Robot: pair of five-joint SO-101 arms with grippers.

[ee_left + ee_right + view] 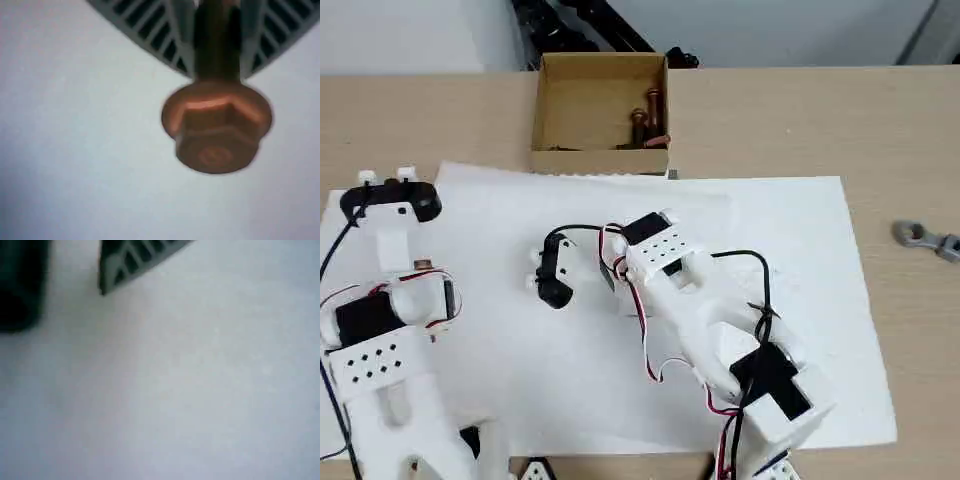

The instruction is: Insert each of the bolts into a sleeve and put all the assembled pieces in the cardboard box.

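Observation:
My left gripper (217, 70) is shut on a copper bolt (217, 127), gripped by the shank with the hex head sticking out over white paper. From above, this gripper (388, 192) sits at the paper's far left edge. My right gripper (552, 280) hangs low over the middle of the paper, open, with nothing between its fingers. One grey ribbed finger (132, 262) shows beside a dark rounded shape (17, 290); I cannot tell what that shape is. The cardboard box (555, 110) stands at the back and holds several copper assembled pieces (648, 118) in its right corner.
A large white paper sheet (770, 230) covers the wooden table under both arms. A metal wrench (925, 238) lies on the bare wood at the far right. Cables loop around the right arm (720, 330).

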